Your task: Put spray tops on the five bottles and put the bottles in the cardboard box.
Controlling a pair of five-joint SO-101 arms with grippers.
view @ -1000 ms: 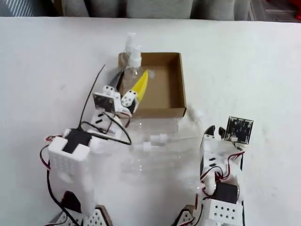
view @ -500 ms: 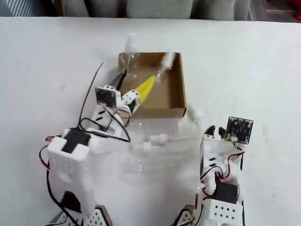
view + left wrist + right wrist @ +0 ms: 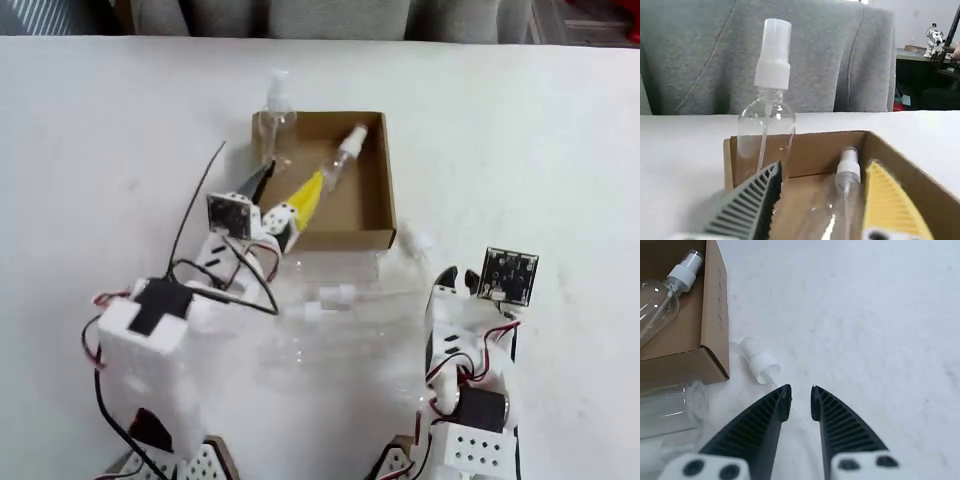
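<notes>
On the white counter [image 3: 520, 120] sat the cardboard box [image 3: 372, 205]. One capped bottle [image 3: 336, 168] lay slanted inside it, its spray head toward the far wall and its base between the spread fingers of the left gripper [image 3: 280, 188], which stood open over the box's near left corner, clamping nothing. A second capped bottle [image 3: 766, 120] stood upright in the box's far left corner. An uncapped bottle [image 3: 670, 405] lay against the box's near wall. The right gripper [image 3: 800, 399], all but closed and empty, hung low over the counter, with a loose spray top [image 3: 757, 361] just ahead of its fingertips.
</notes>
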